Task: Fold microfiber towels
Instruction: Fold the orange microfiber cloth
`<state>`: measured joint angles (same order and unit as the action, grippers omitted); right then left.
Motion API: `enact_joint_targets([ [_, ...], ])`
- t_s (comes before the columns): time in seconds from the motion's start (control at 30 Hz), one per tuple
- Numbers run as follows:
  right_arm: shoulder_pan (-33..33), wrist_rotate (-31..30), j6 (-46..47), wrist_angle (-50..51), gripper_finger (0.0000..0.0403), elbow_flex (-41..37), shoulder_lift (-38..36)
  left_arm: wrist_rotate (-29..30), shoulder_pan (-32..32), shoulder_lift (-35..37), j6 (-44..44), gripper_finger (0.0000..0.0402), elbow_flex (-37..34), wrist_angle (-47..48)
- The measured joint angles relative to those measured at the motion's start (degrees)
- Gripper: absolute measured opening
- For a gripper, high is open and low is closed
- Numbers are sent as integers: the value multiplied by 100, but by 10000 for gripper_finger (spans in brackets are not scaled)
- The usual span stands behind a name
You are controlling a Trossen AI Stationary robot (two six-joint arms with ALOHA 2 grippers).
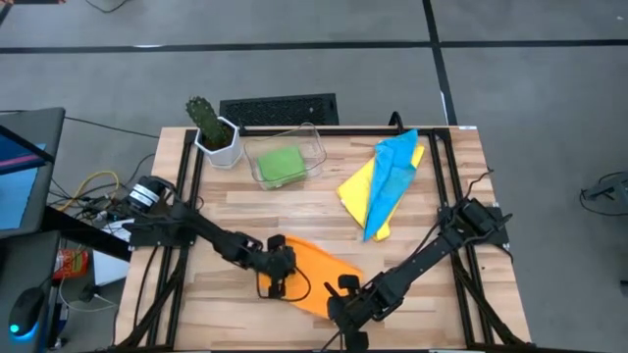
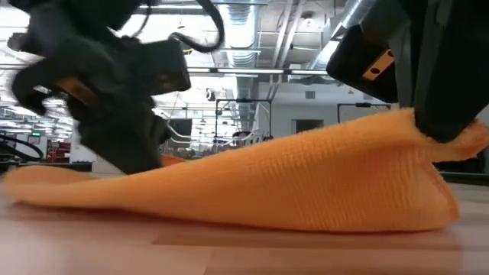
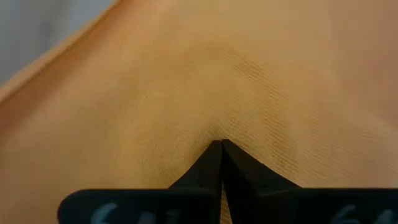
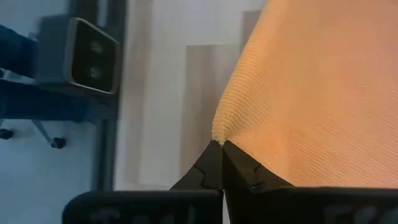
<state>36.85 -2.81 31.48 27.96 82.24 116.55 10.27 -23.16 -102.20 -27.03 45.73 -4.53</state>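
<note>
Orange towel (image 1: 316, 272): left gripper (image 1: 278, 267) jaws closed against mid-cloth, right gripper (image 1: 345, 299) jaws pinching corner.

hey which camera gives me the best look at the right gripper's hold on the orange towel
The right wrist view: the right gripper is pinched shut on an edge of the orange towel. The low view shows that edge lifted, the high view only the arm over the towel, and the left wrist view shows the left gripper shut against the cloth.

High view: overhead, facing down, far. Low view: table level, facing across, close in front of the orange towel (image 2: 306, 183). Wrist views: each just behind its own pincer, sharing that towel.
</note>
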Motion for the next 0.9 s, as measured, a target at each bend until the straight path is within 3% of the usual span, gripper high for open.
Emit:
enact_joint_targets([
  [0.27, -251, -10, -178, 640, 21, 0, -2, -397, 874, 21, 1002, 0, -6, 13],
  [0.5, -388, -4, -296, 622, 18, 2, -4, -1019, 1464, 357, 925, 0, 323, 328],
  [0.7, -372, -8, -389, 582, 22, 2, -9, -1193, 1408, 1104, 729, 0, 753, 992],
  [0.83, -355, -11, -497, 553, 20, 2, -9, -1001, 915, 1374, 144, 0, 597, 410],
  [0.9, -350, -11, -501, 525, 18, 4, -9, -566, 521, 1353, -24, 0, 476, 54],
])
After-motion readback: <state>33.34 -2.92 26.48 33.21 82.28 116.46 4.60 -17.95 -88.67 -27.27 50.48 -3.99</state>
